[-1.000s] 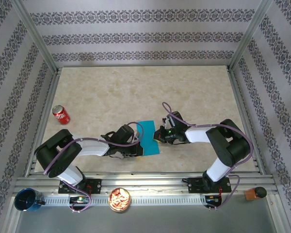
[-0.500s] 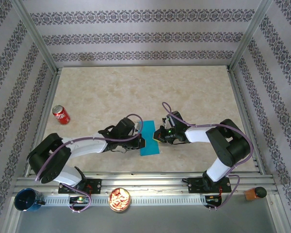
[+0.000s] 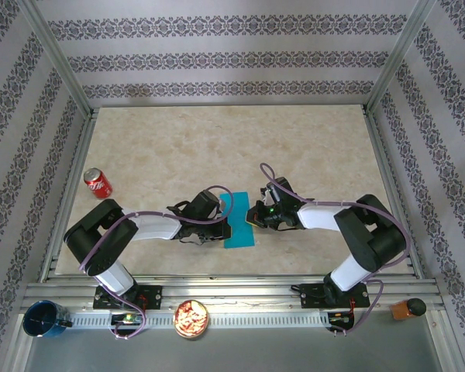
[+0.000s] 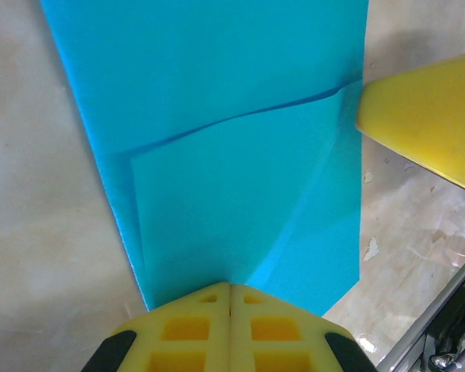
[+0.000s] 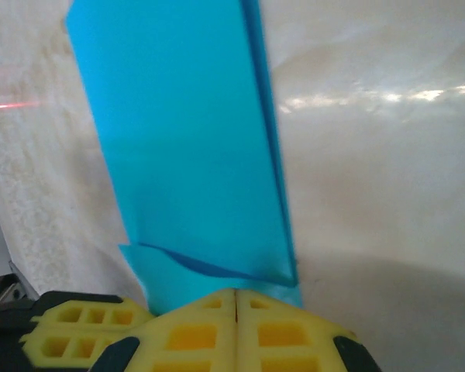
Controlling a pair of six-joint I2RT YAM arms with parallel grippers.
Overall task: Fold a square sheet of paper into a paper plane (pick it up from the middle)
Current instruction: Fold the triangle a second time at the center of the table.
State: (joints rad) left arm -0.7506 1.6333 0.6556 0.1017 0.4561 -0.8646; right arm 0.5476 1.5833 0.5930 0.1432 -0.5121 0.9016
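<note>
The turquoise sheet of paper (image 3: 239,220) lies flat on the table, folded into a narrow strip with a slanted flap (image 4: 240,194) on top. No pointed paper plane is in view. My left gripper (image 3: 225,227) is shut, its yellow tip (image 4: 231,285) resting on the strip's left edge. My right gripper (image 3: 253,215) is shut too, its tip (image 5: 236,293) on the opposite edge of the paper (image 5: 186,155). The two tips face each other across the strip. The right gripper's yellow finger (image 4: 426,116) sits at the paper's right edge.
A red soda can (image 3: 98,184) stands at the table's left. In front of the arm bases are a dark blue cup (image 3: 45,318), a round bowl (image 3: 191,318) and a brown object (image 3: 407,308). Metal frame rails (image 3: 70,194) border the table.
My left gripper has slid from the strip's near left part up along its left edge, and the left elbow has swung out and back. The right gripper has held still.
</note>
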